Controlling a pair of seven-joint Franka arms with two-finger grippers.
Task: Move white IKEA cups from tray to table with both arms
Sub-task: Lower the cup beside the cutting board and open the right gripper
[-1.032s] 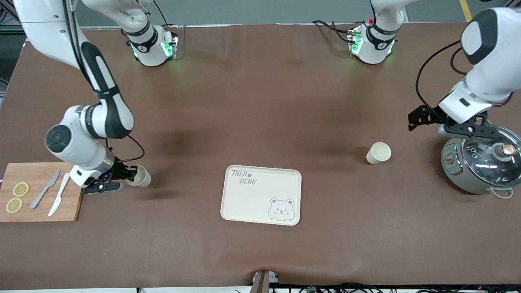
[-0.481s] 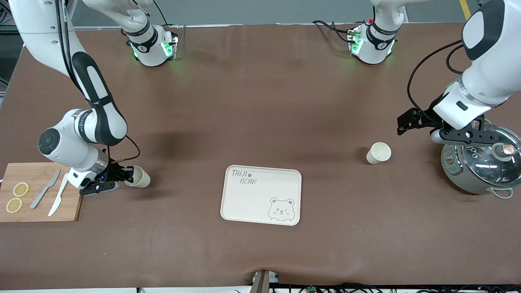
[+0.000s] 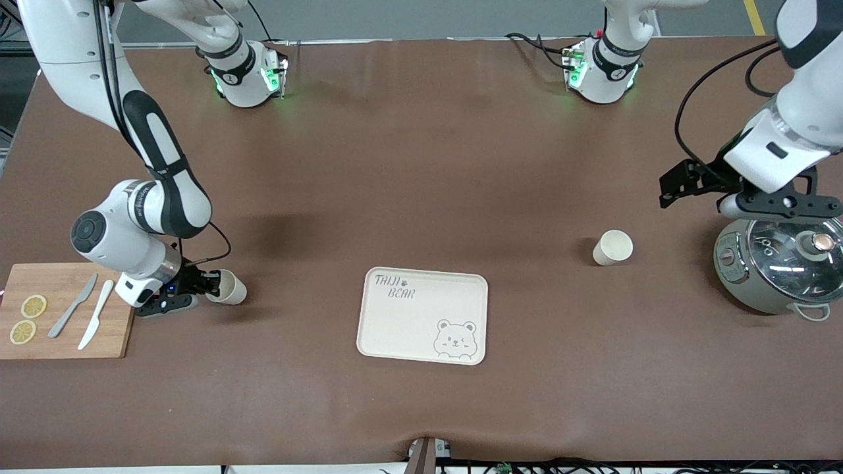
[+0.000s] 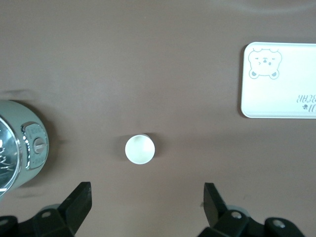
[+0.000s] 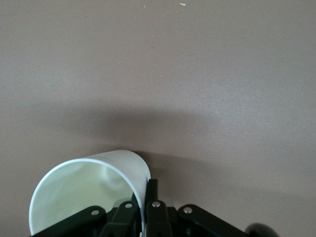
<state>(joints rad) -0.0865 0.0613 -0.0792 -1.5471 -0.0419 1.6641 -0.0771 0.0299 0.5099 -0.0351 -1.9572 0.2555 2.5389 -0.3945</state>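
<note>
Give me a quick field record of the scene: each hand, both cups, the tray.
right hand: shut on the rim of cup one, beside the cutting board
left hand: open, empty, above the table between cup two and the pot
cup two: upright on the table, untouched, toward the left arm's end
bear tray: mid-table between the two cups, nothing on it
cups placed on the tray: none

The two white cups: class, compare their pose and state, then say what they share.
1. The cup by the cutting board is pinched at its rim by the right tool; the cup by the cooker stands free, with the open left tool above it.
2. The gripped cup is upright; the free cup stands upright too.
Shared: both are plain, cream-white, handleless and off the bear tray.
</note>
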